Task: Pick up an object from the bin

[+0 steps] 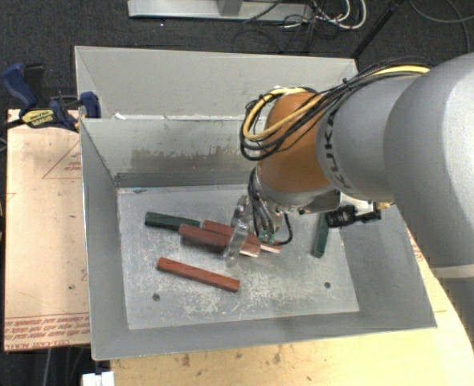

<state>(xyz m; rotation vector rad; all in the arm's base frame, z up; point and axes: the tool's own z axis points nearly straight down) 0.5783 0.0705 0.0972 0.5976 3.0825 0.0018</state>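
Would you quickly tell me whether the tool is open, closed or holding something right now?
The tool: cannot be told; down at the reddish-brown block mid-bin.

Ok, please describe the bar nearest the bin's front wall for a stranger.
In the grey bin, look left of the gripper. The long red-brown bar lies alone on the floor; the brown blocks above it are shorter and crowd the gripper.

pincer (243, 244) at brown blocks (203, 234) | red bar (198, 274) nearby | green bar (169, 220) left
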